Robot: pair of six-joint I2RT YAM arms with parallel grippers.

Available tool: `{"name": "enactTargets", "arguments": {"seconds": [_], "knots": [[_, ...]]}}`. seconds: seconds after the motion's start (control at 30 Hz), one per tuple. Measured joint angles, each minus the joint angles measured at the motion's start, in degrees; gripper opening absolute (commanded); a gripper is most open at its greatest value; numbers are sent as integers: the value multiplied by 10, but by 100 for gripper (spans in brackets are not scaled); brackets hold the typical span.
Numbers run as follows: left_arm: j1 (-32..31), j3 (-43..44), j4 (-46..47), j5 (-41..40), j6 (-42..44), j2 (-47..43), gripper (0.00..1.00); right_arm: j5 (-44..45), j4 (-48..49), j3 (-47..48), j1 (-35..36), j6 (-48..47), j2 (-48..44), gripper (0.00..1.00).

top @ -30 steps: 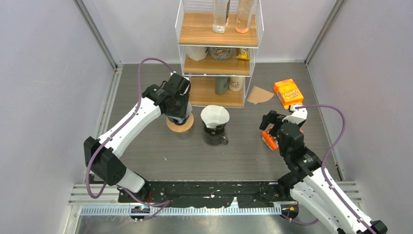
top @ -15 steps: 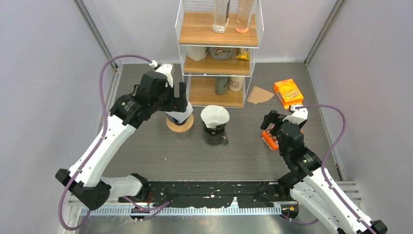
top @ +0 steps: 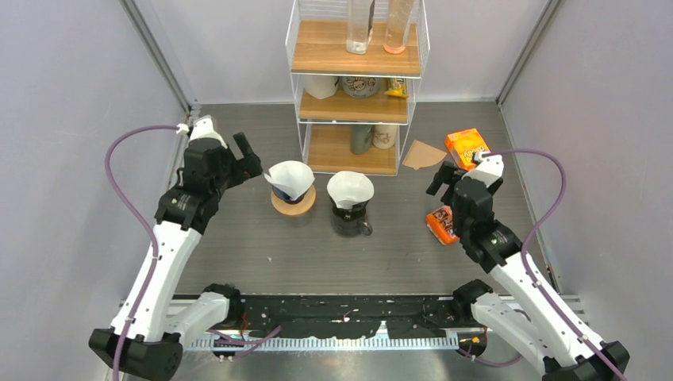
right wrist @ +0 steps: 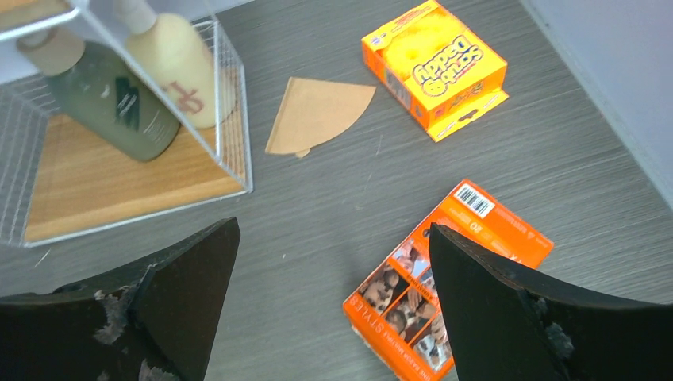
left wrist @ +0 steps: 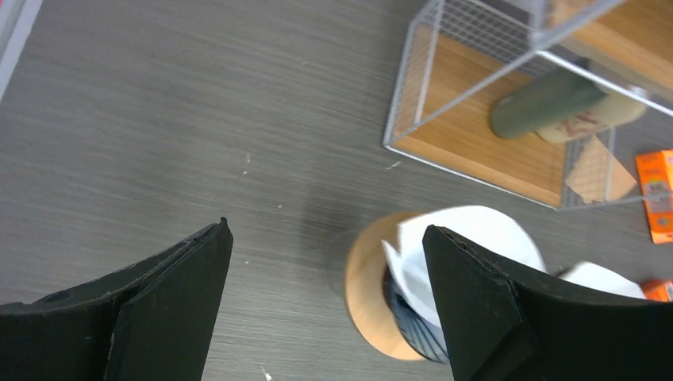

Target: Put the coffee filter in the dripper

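The left gripper (top: 248, 157) hangs over the left side of the table (top: 262, 254), jaws spread wide and holding nothing. It is clear of the coffee filter (top: 290, 176), which is just to its right. That white filter sits in the dripper (left wrist: 411, 327) on a wooden coaster (top: 297, 209), left of the table's middle — seated so, the job looks done. Its mouth faces up, point down — long axis near upright, leaning slightly. Near the right edge, the right gripper (right wrist: 333, 228) is likewise wide open and empty, over an orange box (right wrist: 444, 286).
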Motion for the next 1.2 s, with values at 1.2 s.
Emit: {"name": "enactTargets", "arguments": {"seconds": [1.2], "knots": [[214,-200,171,100,-85,38,99,-154,-71,48,-250,65,115,95]]}}
